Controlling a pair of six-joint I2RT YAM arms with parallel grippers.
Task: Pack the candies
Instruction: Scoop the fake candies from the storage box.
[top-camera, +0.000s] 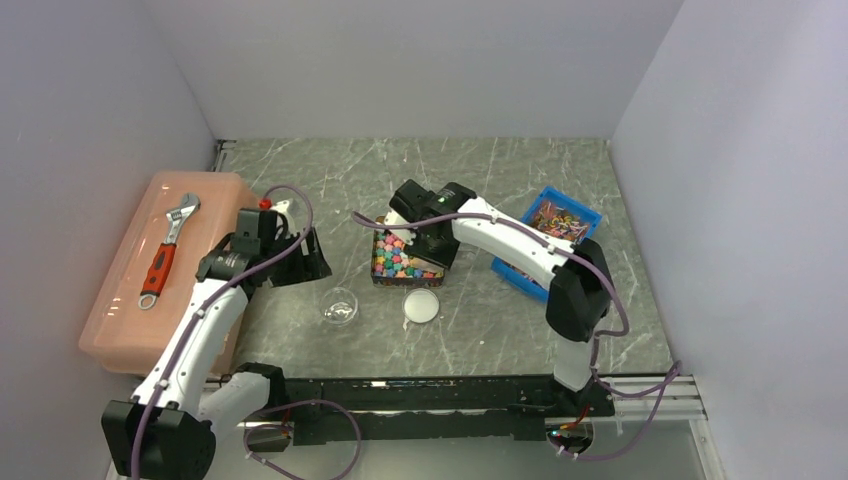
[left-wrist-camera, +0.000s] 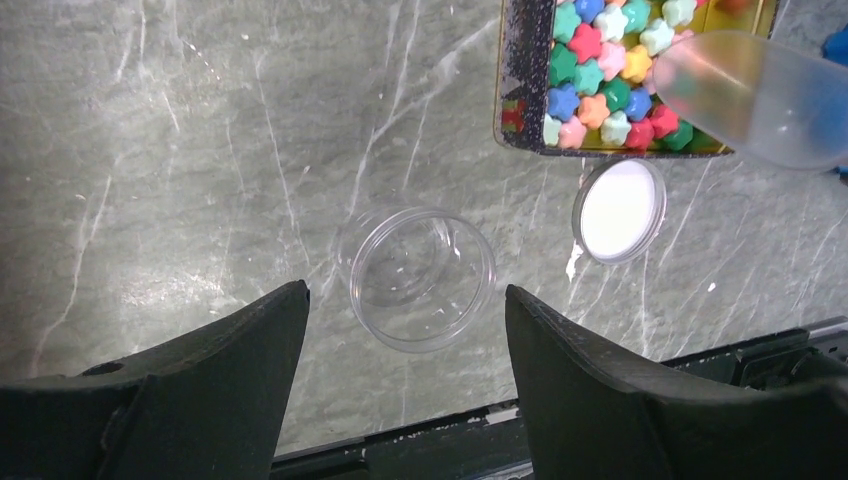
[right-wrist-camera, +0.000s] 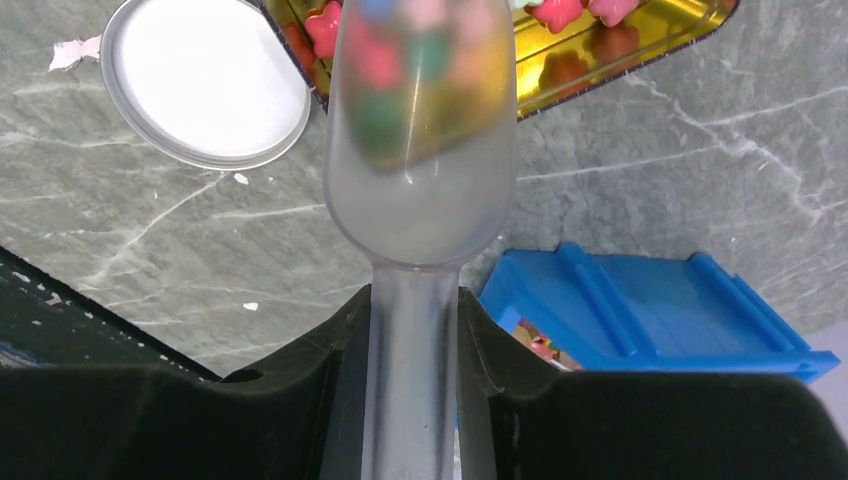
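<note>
Star candies (left-wrist-camera: 598, 78) fill the dark tin (left-wrist-camera: 520, 70); scoop (right-wrist-camera: 420, 200) is empty

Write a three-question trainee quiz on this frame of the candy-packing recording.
1. True or false: the left jaws grip the clear jar.
2. Multiple choice: what do the right jaws clamp? A) the jar B) a translucent scoop C) nothing
3. Short answer: what lies on top of the pink box?

Key
1. False: they stand open above the jar and do not touch it.
2. B: they are shut on its handle, with nothing in its bowl.
3. An adjustable wrench with a red handle.
</note>
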